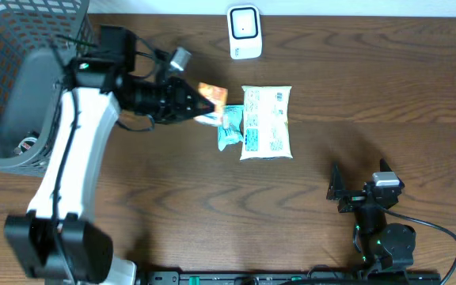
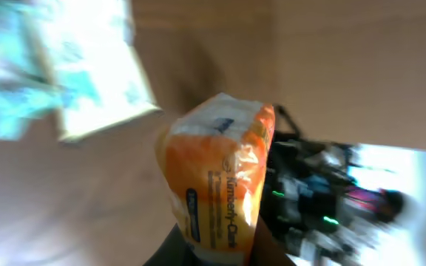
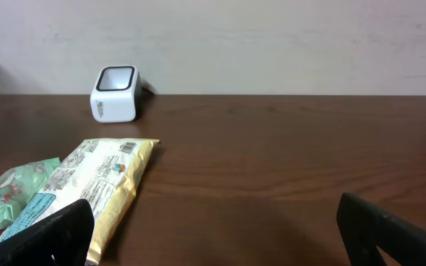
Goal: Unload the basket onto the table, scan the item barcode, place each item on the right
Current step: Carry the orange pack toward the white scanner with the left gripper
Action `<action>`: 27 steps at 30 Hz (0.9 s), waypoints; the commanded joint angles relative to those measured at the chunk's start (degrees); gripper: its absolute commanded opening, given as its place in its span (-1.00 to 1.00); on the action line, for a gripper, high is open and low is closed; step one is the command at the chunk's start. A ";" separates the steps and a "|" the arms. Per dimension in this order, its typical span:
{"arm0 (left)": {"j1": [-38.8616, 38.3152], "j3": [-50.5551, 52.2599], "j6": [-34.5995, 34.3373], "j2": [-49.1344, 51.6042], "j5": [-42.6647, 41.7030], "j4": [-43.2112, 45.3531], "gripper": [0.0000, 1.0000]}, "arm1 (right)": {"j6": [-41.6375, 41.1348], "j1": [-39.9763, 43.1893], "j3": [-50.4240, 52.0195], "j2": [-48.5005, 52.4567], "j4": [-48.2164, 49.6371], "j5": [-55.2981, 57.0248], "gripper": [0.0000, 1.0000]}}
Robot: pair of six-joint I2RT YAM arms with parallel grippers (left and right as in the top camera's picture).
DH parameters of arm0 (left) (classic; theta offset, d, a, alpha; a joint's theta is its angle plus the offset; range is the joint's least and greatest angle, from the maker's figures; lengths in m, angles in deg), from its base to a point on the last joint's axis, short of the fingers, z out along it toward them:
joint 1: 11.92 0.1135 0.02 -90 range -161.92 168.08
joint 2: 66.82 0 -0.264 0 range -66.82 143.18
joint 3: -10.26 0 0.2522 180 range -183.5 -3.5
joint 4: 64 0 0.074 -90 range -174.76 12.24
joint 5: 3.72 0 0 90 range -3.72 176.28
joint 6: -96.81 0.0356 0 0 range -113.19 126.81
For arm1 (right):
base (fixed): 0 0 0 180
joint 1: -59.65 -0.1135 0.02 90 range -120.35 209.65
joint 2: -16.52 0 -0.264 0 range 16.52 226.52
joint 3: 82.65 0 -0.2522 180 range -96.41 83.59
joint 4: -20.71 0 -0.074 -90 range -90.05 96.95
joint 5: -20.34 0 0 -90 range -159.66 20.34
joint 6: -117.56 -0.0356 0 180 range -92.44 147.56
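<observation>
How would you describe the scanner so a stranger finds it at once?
Start at the far edge of the wooden table. Beyond the yellow packet stands the scanner. It is a small white box with a dark-framed window, the only box there.

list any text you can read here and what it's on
"Kimberly-Cla", with the rest blurred, on the orange packet in the left gripper.
Pale yellow bag: print too small to read.
Teal packet: print too small to read.
White barcode scanner: no readable text.

Wood table (image 1: 370, 95): scanner (image 1: 244, 32), cream packet (image 1: 266, 123), teal packet (image 1: 229, 133).
</observation>
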 commanded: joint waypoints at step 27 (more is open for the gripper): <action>-1.66 0.35 -14.08 6.88 60.48 5.07 -0.85 | -0.57 0.20 0.13 -0.37 -0.20 0.07 0.99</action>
